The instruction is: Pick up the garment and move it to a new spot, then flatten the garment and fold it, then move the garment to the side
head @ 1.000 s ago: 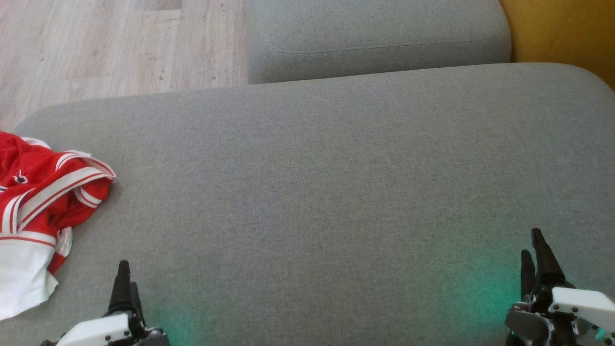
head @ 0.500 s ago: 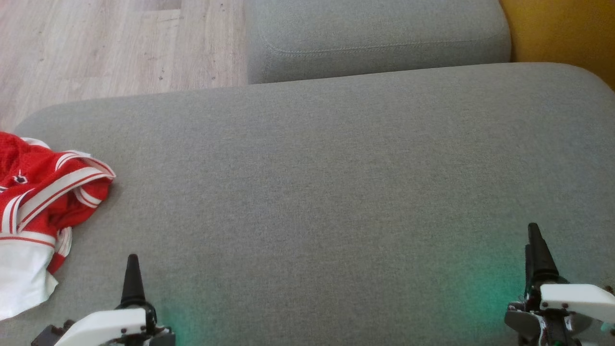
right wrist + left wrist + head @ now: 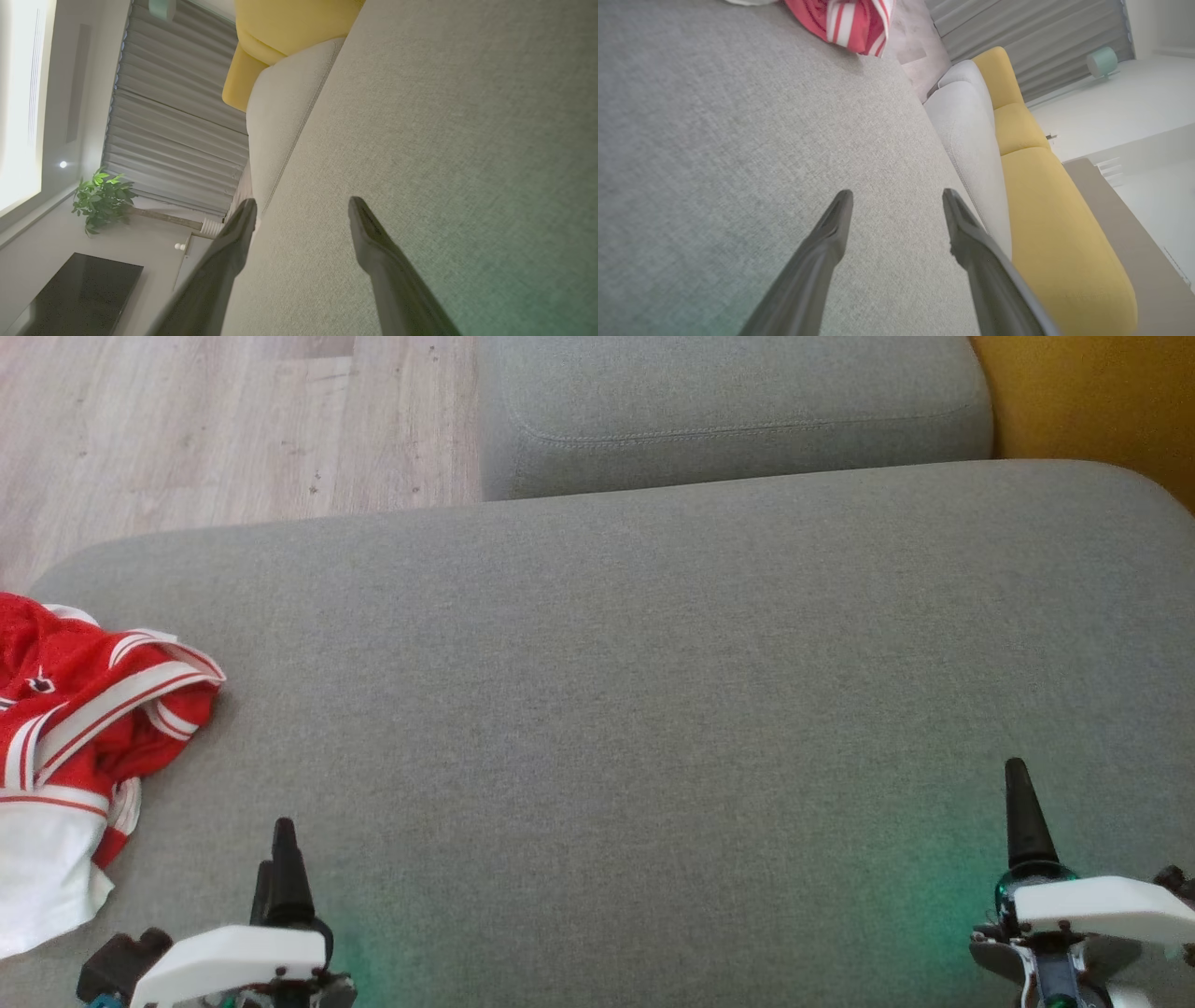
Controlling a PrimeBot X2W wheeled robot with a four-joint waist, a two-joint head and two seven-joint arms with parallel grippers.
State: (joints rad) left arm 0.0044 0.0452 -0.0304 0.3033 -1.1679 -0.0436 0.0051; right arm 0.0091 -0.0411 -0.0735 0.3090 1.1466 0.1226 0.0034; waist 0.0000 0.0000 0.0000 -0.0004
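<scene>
Left hand (image 3: 897, 192) and right hand (image 3: 303, 199) — fingers spread, empty.

A home living room: a grey sofa (image 3: 653, 663) with yellow cushions (image 3: 1041, 224) beside it, a wood floor (image 3: 187, 429), long pleated curtains (image 3: 177, 116) and a potted plant (image 3: 100, 198).

Broad grey fabric cushion (image 3: 653, 663), crumpled red-and-white garment (image 3: 84, 709) lying at its left edge
</scene>
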